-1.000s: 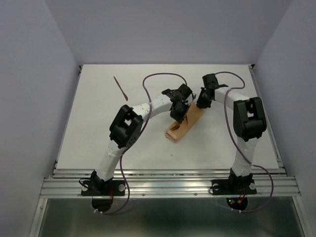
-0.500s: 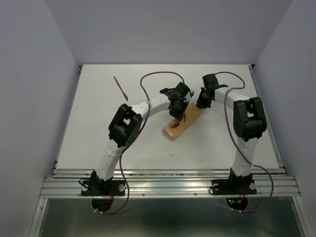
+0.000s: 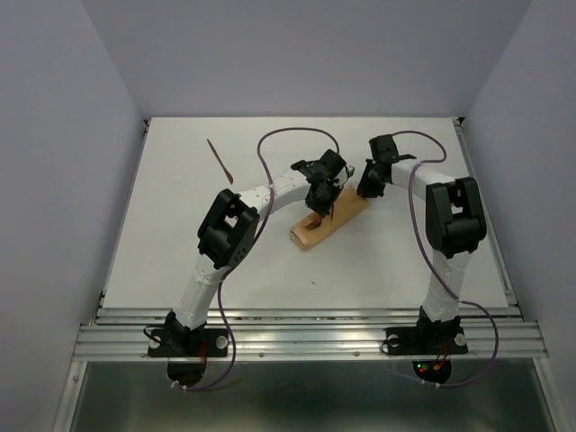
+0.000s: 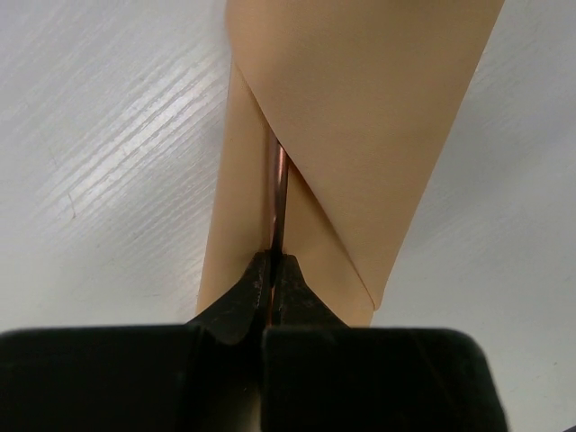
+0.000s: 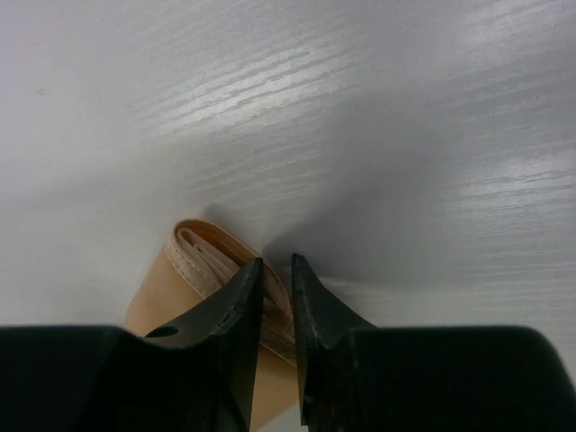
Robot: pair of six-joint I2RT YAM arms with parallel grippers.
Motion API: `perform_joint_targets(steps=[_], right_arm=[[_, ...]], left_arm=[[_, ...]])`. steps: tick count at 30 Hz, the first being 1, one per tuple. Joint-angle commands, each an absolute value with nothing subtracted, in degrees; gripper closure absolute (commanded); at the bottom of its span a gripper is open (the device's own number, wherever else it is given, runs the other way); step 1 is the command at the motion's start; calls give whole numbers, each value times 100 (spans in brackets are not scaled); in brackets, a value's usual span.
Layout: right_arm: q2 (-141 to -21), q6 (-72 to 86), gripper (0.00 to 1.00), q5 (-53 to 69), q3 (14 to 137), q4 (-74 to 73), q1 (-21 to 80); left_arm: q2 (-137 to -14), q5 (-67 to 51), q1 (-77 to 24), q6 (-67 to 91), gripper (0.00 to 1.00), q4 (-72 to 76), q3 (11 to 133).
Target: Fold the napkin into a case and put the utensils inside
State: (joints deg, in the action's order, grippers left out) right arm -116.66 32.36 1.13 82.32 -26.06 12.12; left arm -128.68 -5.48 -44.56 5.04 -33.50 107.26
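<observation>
The white tabletop (image 3: 180, 252) carries everything. The left arm (image 3: 270, 193) reaches from its base towards 1 o'clock to the middle of the tabletop, and the right arm (image 3: 450, 220) bends in from the 3 o'clock side. Both end at the case (image 3: 317, 229), a narrow tan pouch of folded napkin near the centre of the tabletop. Its long axis runs from 8 o'clock to 2 o'clock. The left jaws hang over the middle of the case, pressed together on the held utensil (image 4: 280, 184), a thin reddish-brown stick. In the left wrist view the stick runs straight ahead from the jaw tips into the slot between two overlapping flaps, and its far end is hidden under them. The right jaws sit at the 2 o'clock end of the case, a narrow gap apart, their tips at the rolled, layered edge. I cannot tell whether they pinch a layer. The loose utensil (image 3: 219, 160), another thin reddish-brown stick, lies flat well apart from the case, towards 10 o'clock.
</observation>
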Motion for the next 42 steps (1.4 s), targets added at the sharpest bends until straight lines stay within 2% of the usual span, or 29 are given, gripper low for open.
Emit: perform_joint_targets(steps=[1,12,13,14,15,17,19,23,28,33,36,37,38,39,40,41,42], right_arm=[[-11426,3129,73,53,7981,-2733,1318],[-10433,3094,66,-694,7621,-2874,1318],[-10293,3102,66,-703,7498,-2883,1318],[-10222,3103,65,-694,7419,-2883,1318],[-10143,3120,65,-703,7331,-2874,1318],[-9915,3138,64,-703,7076,-2874,1318],[-9757,3138,63,-712,6909,-2874,1318],[-9248,3181,62,-659,6435,-2900,1318],[-8650,3287,60,86,5767,-2734,1318],[-8175,3471,60,395,5134,-2628,1424],[-8104,3524,60,404,4966,-2611,1537],[-8077,3533,60,404,4888,-2576,1538],[-8077,3551,60,404,4869,-2584,1538],[-8077,3551,60,404,4860,-2584,1590],[-8077,3551,60,387,4852,-2584,1591],[-8060,3551,60,378,4860,-2575,1591],[-8060,3533,60,369,4860,-2584,1591]], left_arm=[[-12507,-246,-4439,97,100,-3463,10705],[-12551,149,-4447,-334,100,-3498,10775],[-12542,254,-4447,-360,96,-3524,10784],[-12533,281,-4447,-369,85,-3542,10793],[-12533,307,-4447,-378,63,-3568,10802],[-12507,334,-4447,-387,48,-3630,10819],[-12481,334,-4439,-369,44,-3665,10819],[-12340,360,-4447,-343,43,-3761,10811],[-12077,378,-4421,-255,38,-3814,10697],[-11585,36,-4219,-53,39,-3587,10293],[-11365,-430,-3842,333,49,-3262,9906],[-11356,-579,-3745,543,56,-3130,9740],[-11338,-624,-3553,649,70,-3059,9643],[-11338,-650,-3464,763,77,-2989,9546],[-11355,-781,-3385,886,91,-2832,9354],[-11355,-826,-3271,949,98,-2717,9247],[-11382,-817,-3235,1010,100,-2646,9168]])
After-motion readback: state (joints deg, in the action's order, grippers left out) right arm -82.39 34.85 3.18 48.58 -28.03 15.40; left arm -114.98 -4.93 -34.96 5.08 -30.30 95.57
